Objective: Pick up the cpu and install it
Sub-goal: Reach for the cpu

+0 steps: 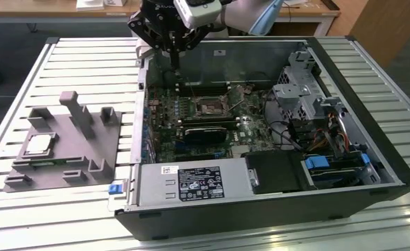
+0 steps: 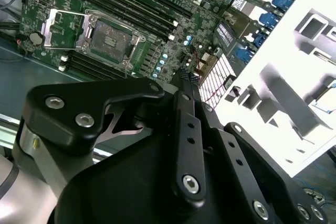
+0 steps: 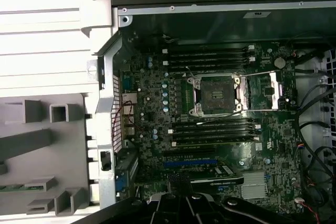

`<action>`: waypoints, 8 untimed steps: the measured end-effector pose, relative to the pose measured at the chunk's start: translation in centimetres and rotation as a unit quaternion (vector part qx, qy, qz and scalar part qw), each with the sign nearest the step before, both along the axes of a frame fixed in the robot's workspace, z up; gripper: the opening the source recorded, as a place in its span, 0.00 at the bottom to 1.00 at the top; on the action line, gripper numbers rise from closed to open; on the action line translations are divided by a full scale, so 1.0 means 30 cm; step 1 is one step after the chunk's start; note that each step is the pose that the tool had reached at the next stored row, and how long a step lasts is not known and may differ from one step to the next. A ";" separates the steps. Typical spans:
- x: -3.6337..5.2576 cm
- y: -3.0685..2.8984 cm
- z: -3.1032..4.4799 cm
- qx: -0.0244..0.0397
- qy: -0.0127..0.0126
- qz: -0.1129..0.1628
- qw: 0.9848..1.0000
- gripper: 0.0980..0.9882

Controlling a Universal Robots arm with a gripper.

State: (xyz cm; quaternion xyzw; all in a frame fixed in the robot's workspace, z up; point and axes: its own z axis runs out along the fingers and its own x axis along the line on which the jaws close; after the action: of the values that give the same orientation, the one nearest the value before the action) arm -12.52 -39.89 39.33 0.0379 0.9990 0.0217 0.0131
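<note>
The cpu (image 1: 40, 145), a small silvery square chip, lies flat in the grey plastic tray (image 1: 72, 157) on the slatted table at the exterior view's left. My gripper (image 1: 174, 64) hangs above the far left corner of the open computer case (image 1: 261, 209), well away from the cpu, with its fingers shut together and nothing between them. The dark metal-framed socket (image 1: 211, 107) on the motherboard stands with its frame lifted and its bed bare; it shows in both wrist views (image 2: 111, 38) (image 3: 215, 94). The gripper's black linkages (image 2: 184, 129) fill the near part of the second wrist view.
A long green memory stick (image 1: 41, 162) lies in the tray near the cpu. Tall grey posts (image 1: 76, 112) rise from the tray. Memory slots (image 3: 210, 56), a graphics card (image 1: 205, 135), a drive cage (image 1: 306, 94) and cables (image 1: 317, 136) crowd the case.
</note>
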 end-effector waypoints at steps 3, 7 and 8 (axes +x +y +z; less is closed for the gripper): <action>-0.006 0.000 0.000 0.000 0.000 0.000 1.000 0.01; -0.013 0.000 0.000 0.000 0.000 0.000 1.000 0.01; -0.015 0.000 0.000 0.000 0.000 0.000 1.000 0.01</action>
State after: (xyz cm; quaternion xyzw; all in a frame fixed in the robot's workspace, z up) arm -12.97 -39.89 39.32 0.0379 0.9990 0.0217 0.0131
